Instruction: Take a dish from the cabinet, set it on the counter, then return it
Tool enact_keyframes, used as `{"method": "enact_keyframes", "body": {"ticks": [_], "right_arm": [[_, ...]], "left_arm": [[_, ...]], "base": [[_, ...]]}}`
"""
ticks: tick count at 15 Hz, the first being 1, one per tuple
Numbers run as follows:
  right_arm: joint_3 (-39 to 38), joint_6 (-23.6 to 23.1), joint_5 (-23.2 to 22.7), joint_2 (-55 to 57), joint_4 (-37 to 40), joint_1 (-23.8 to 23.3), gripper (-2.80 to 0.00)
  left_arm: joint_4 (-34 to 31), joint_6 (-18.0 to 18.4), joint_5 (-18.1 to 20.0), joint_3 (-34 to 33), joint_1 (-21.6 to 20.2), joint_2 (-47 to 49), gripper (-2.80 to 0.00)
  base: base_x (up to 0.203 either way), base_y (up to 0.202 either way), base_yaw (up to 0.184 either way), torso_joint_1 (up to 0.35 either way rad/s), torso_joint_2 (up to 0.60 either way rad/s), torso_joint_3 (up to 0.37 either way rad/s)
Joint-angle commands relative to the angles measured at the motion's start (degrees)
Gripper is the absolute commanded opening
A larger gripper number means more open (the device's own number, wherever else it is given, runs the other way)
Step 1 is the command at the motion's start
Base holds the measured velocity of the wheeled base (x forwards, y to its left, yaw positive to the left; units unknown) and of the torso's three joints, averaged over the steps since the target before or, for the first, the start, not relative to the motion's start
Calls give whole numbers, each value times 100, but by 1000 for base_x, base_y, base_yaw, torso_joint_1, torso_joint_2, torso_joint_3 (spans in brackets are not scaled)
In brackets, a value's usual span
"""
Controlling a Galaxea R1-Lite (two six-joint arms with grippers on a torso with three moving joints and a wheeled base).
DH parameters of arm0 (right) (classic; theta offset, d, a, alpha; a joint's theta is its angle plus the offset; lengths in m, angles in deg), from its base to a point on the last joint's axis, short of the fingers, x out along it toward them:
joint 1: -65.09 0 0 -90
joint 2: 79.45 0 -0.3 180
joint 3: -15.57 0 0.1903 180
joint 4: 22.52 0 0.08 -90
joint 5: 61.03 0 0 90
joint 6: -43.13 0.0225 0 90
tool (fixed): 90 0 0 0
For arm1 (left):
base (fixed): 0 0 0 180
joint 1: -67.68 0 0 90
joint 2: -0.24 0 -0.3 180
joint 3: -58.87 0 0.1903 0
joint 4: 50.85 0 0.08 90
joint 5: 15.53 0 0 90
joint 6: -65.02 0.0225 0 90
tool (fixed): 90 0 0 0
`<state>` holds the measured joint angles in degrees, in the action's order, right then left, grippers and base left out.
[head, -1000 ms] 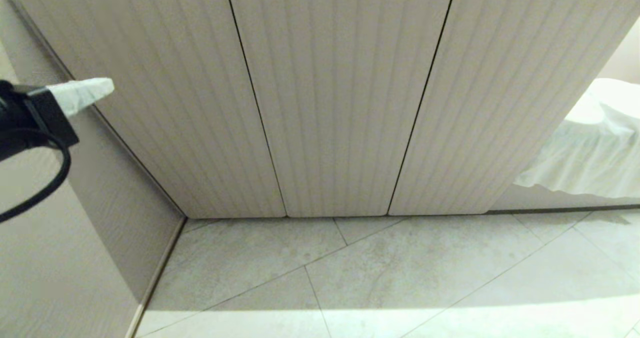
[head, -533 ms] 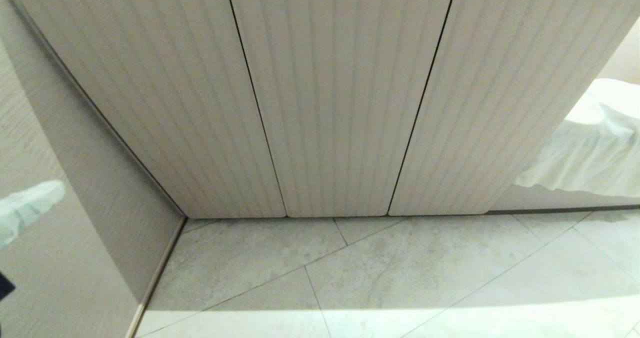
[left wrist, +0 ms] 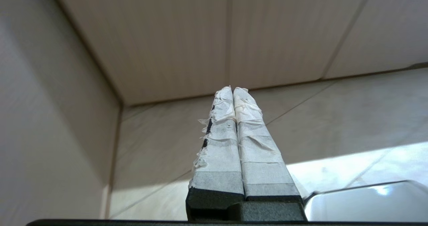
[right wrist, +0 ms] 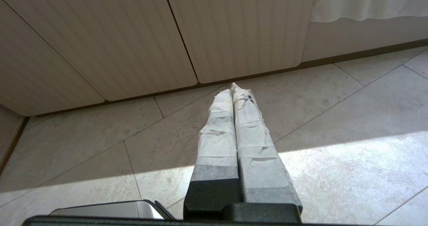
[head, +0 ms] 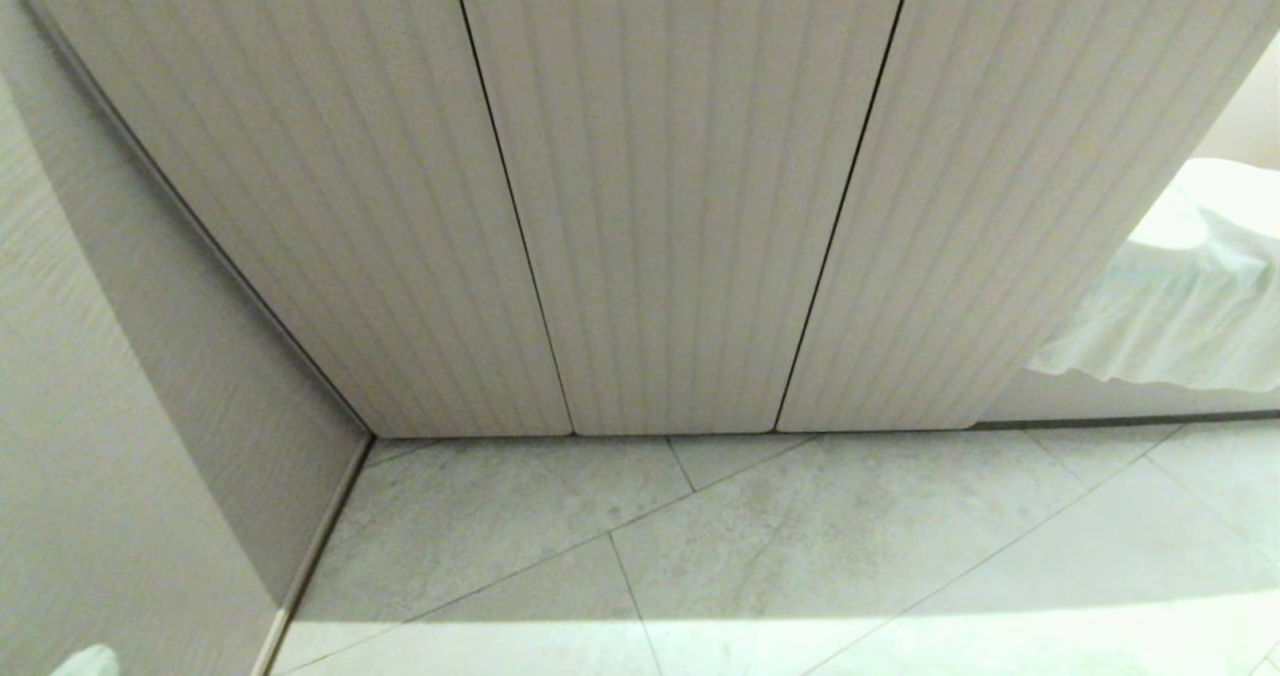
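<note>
At far left, a side panel [head: 120,376] meets the cabinet [head: 660,206], whose three ribbed doors are all shut, so the dish is out of sight. The left gripper [left wrist: 233,89] hangs low above the tiled floor [head: 800,556], taped fingers pressed together on nothing (only a tip shows in the head view). The right gripper [right wrist: 233,87] does likewise, aimed at the doors' foot. A white cloth [head: 1190,286] drapes at right.

Head view: looks down, close on closed cabinet [head: 680,206] doors and floor [head: 800,556]. Both wrist views: low, facing the same doors.
</note>
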<state>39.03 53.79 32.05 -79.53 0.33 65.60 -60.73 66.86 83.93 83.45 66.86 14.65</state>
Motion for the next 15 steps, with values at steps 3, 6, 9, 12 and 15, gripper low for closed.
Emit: {"method": "enact_keyframes", "body": {"ticks": [3, 6, 9, 12, 15], "right_arm": [[-1, 7, 0, 7, -2, 2, -280], [-1, 7, 0, 7, -2, 2, -280], [-1, 7, 0, 7, -2, 2, -280], [-1, 7, 0, 7, -2, 2, -280], [-1, 7, 0, 7, -2, 2, -280]], "left_arm": [[-1110, 10, -910, -115, 62, -1411, -280], [-1224, 61, -956, -113, 65, -1432, -280], [-1349, 239, -832, -113, 73, -1432, -280], [-1351, 186, -852, -113, 73, -1432, -280], [-1357, 115, -859, -122, 73, -1432, -280]], "base": [[0, 0, 0, 0, 0, 0], [0, 0, 0, 0, 0, 0], [0, 0, 0, 0, 0, 0], [0, 0, 0, 0, 0, 0], [0, 0, 0, 0, 0, 0]]}}
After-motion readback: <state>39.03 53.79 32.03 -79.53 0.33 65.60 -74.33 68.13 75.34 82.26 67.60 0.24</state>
